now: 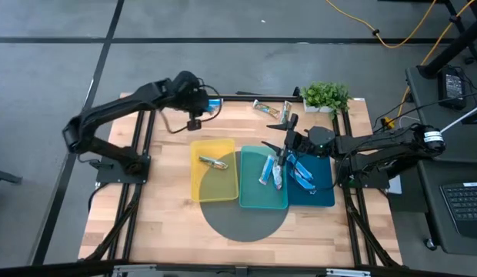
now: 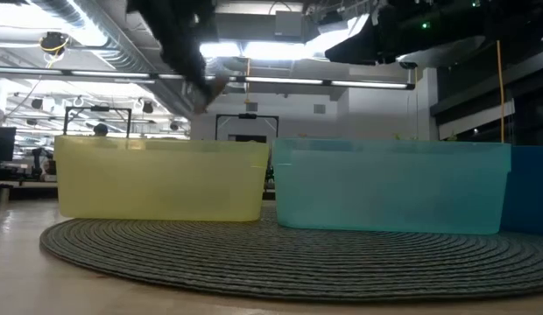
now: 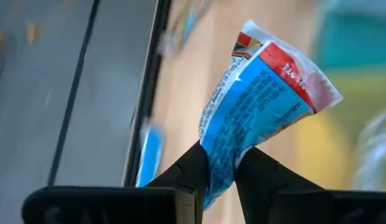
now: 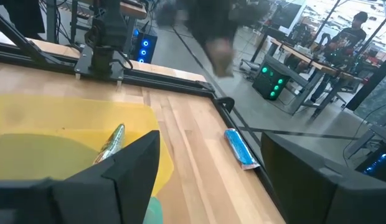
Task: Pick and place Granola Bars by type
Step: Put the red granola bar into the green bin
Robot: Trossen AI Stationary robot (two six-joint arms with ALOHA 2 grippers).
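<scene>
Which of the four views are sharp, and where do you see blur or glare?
High view: sharp. Low view: yellow tray sharp, ceiling lights glaring. Left wrist view: held blue bar sharp between the left gripper fingers, background blurred. Right wrist view: a dark blurred shape up top.

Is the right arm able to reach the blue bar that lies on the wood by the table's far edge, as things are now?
Probably yes. The right gripper is open and holds nothing, and the blue bar lies alone on bare wood. Only the left gripper, holding another bar, hangs close by.
</scene>
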